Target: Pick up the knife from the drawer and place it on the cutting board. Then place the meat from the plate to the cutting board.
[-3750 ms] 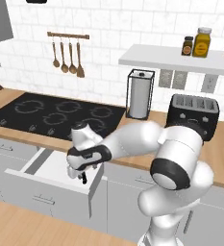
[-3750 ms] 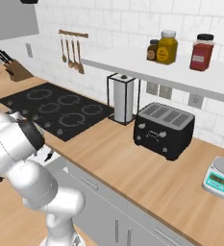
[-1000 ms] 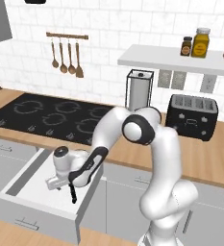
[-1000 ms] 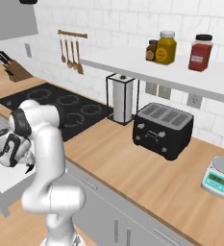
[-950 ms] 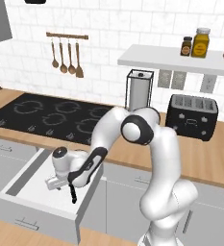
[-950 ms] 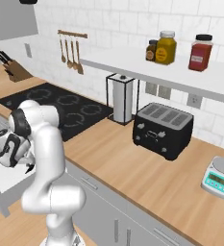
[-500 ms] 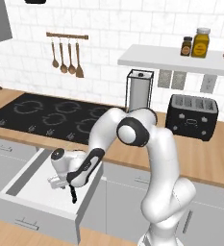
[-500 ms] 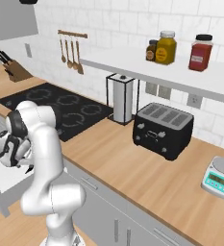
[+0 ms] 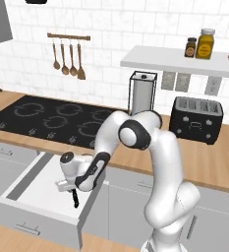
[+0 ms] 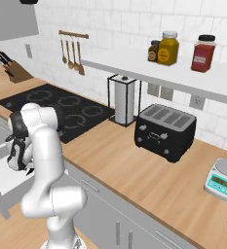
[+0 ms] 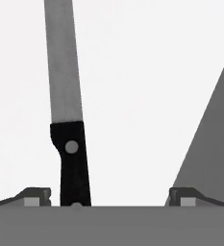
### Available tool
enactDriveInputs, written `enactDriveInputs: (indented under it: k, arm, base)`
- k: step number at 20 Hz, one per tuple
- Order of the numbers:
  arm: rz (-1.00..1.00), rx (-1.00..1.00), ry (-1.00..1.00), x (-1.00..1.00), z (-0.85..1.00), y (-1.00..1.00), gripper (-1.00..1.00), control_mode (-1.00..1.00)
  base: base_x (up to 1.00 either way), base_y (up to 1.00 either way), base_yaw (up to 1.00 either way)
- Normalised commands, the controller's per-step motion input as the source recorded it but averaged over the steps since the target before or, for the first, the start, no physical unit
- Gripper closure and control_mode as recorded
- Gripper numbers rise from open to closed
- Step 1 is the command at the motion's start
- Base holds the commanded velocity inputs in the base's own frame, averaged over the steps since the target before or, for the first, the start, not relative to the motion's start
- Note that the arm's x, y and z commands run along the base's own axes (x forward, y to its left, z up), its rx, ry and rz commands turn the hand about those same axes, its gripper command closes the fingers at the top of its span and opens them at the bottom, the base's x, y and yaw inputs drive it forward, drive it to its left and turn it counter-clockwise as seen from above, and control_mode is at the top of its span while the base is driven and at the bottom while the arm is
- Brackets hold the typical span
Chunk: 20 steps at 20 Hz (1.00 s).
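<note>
The drawer stands pulled out below the table, toward 7 o'clock in the left base view, its plain white inside showing. The arm bends down into it, and the pincer hangs low over the drawer's floor near its right wall.

In the hand view the knife lies flat on the white floor. Its grey blade runs up toward 12 o'clock, and its black handle, with a pale rivet, reaches down to 6 o'clock. The pincer is released: its two dark fingertips stand wide apart at the bottom edge, one at 7 o'clock and one at 5 o'clock. The handle lies between them, just beside the 7 o'clock tip, and neither tip is seen touching it. A grey drawer wall rises at 4 o'clock.

On the table, a black cooktop lies at 10 o'clock in the left base view, a paper towel holder stands near centre, and a black toaster sits at 3 o'clock.
</note>
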Motion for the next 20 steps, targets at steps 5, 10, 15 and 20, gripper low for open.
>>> enactDriveInputs:
  k: [5,10,15,20]
  arm:
    - [0.01,0.01,-0.03,0.01,-0.02,0.42,-1.0,-1.0]
    - [0.0,0.0,0.08,0.2,-0.32,0.35,-1.0,-1.0]
    - [0.0,0.0,0.07,0.09,-0.49,0.0,-1.0,-1.0]
    - [0.0,0.07,0.12,-0.26,-0.8,0.0,-1.0,-1.0]
  base:
    - [0.0,0.0,0.0]
    - [0.0,0.0,0.0]
    - [0.0,0.0,0.0]
    - [0.0,0.0,0.0]
